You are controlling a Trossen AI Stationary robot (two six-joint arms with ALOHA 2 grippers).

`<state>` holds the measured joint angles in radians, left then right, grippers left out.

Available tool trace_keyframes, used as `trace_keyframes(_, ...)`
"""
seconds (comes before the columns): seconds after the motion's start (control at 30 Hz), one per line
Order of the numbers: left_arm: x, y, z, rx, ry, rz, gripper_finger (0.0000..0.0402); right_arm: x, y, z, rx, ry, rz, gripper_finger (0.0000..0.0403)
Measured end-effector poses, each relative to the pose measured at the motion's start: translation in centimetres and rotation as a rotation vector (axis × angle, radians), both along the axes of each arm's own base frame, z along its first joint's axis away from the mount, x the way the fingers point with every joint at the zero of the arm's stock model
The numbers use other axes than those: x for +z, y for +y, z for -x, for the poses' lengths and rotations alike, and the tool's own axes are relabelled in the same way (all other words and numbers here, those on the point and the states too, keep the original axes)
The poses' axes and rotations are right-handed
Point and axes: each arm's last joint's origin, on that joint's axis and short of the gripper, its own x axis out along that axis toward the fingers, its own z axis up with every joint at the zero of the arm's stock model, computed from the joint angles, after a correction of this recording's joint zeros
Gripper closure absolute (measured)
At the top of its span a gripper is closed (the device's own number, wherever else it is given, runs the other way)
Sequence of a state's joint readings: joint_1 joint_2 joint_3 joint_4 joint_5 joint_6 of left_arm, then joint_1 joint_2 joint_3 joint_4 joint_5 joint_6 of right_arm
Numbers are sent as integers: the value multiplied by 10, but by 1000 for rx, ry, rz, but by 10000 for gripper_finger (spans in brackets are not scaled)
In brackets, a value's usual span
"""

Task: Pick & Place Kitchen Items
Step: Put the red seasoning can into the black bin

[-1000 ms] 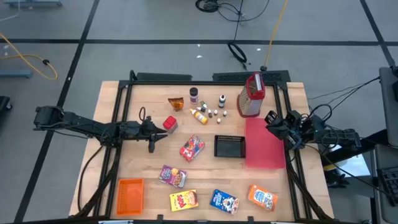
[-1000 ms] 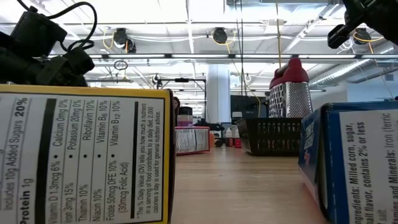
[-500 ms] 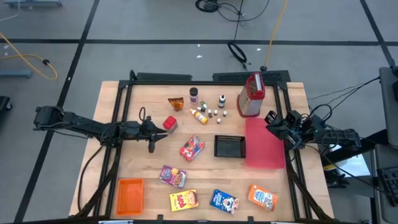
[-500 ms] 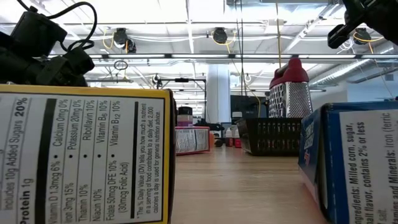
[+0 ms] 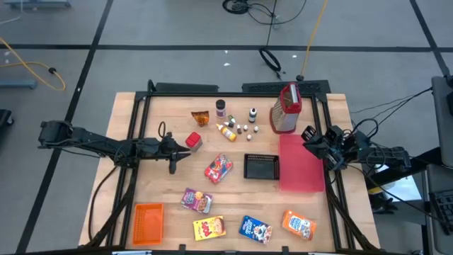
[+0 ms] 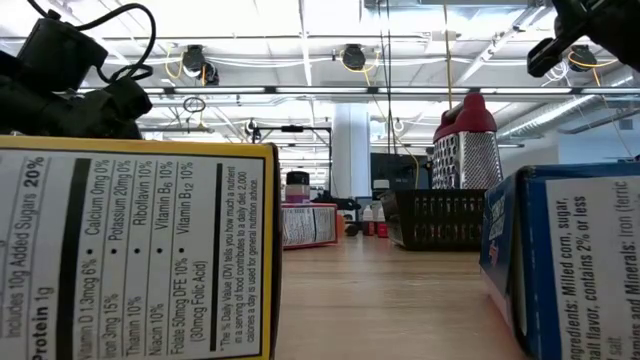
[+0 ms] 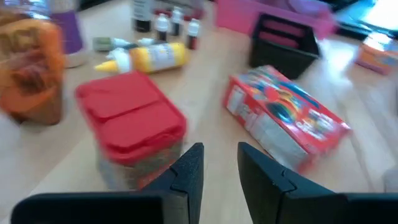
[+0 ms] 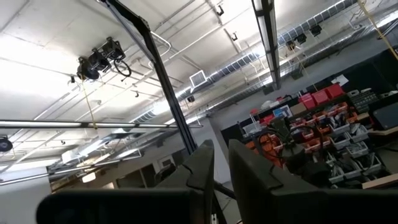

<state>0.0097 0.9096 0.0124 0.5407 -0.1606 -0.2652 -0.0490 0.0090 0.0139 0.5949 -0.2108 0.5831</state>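
Wood table [image 5: 333, 106], red tray [image 5: 300, 164] at right, mesh basket [image 5: 261, 166] center. Left gripper [image 5: 172, 167] left of center, fingers slightly apart, holding nothing, just beside red-lid jar [image 5: 193, 142] and red box [image 5: 218, 168]. Right gripper [image 5: 309, 134] idle at right edge, fingers nearly together, empty. Risk: narrow gap could knock jar over.

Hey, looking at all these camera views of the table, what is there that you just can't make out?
- Tiny bottles, high view: too small to read labels.
- Yellow cereal box and blue cereal box, low view: cut off by the picture edges, and they hide most of the table.
- Orange packet, left wrist view: blurred and cut by the edge.
- Table, right wrist view: not shown; the camera points at the ceiling.
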Motion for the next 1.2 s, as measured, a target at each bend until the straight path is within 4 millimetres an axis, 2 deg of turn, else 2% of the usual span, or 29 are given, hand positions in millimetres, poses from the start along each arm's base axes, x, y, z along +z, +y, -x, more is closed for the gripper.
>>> trace_keyframes(0.17, 1, 6, 1, 128, 4, -77, 302, 1, 0, 1, 3, -13, -5, 360)
trace_keyframes(0.6, 2, 8, 1, 148, -6, -69, 302, 1, -1, 1, -52, -23, 30, 360)
trace_keyframes(1.0, 6, 7, -1, 198, -102, 109, 302, -3, -2, -2, -145, 8, 121, 360)
trace_keyframes(1.2, 6, 8, -1, 202, -102, 106, 302, -7, -4, -7, -200, 66, 97, 360)
